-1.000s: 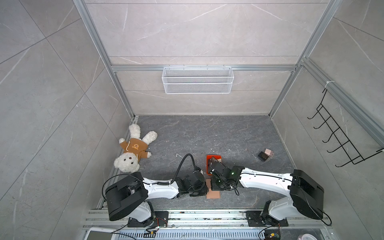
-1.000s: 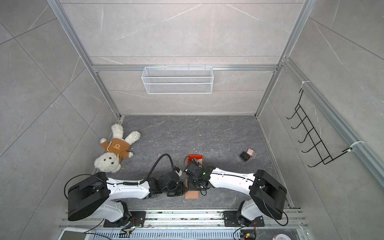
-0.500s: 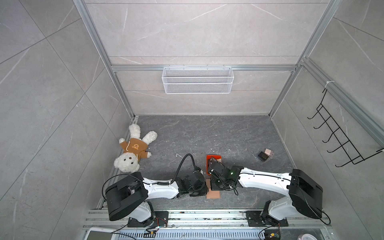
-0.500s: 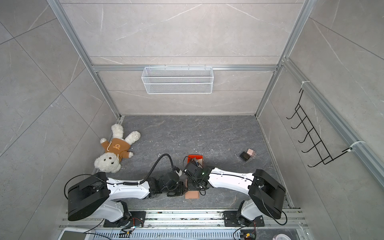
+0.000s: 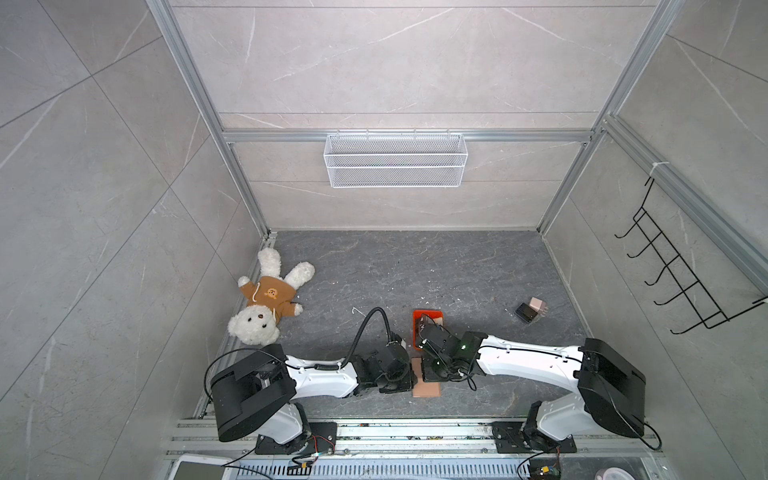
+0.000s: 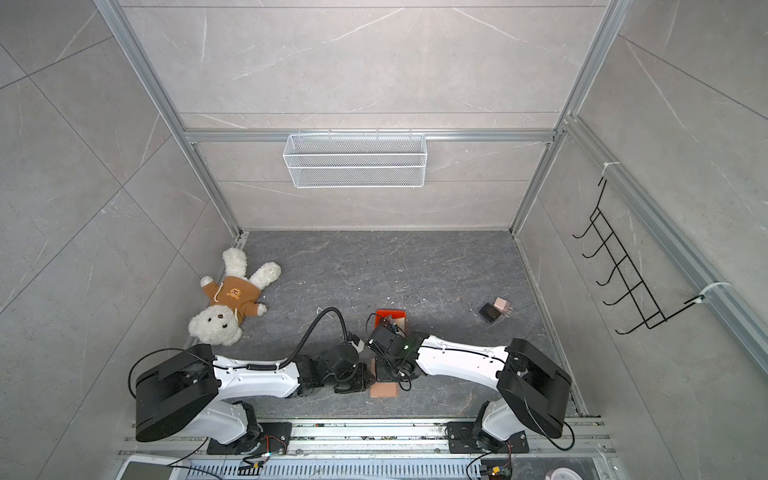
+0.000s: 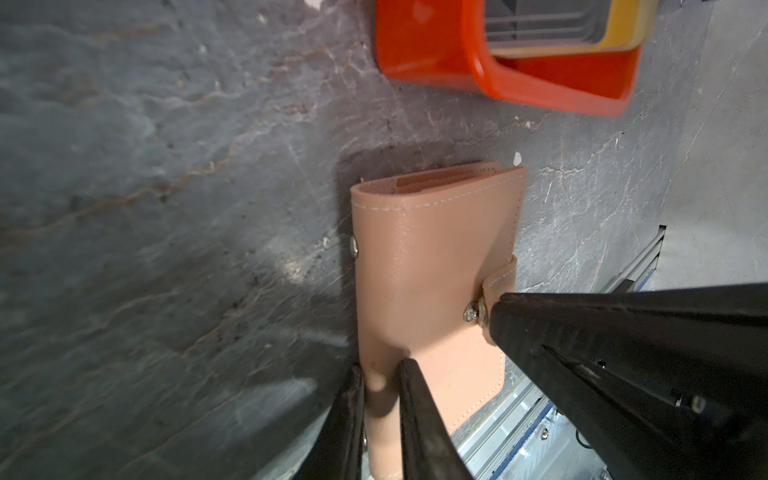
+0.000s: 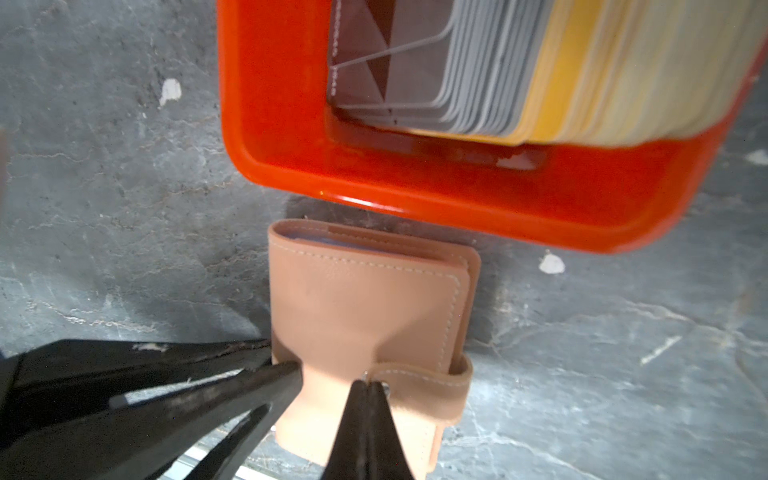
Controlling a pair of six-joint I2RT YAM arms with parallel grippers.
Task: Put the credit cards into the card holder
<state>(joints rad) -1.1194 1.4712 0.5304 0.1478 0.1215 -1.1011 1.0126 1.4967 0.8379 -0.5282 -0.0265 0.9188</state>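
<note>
At left gripper point(image 7: 380, 368), jaws are nearly together; spine edge of card holder point(image 7: 432, 249) is pinched between them. At right gripper point(image 8: 370, 384), jaws are fully together; snap tab point(image 8: 428, 384) is clamped at its tip. Holder is seen on dark table point(image 5: 415, 270), cover folded over, between both grippers. Stack of credit cards point(image 8: 415, 62) is kept in orange-red tray point(image 8: 374, 178), just beyond holder.
</note>
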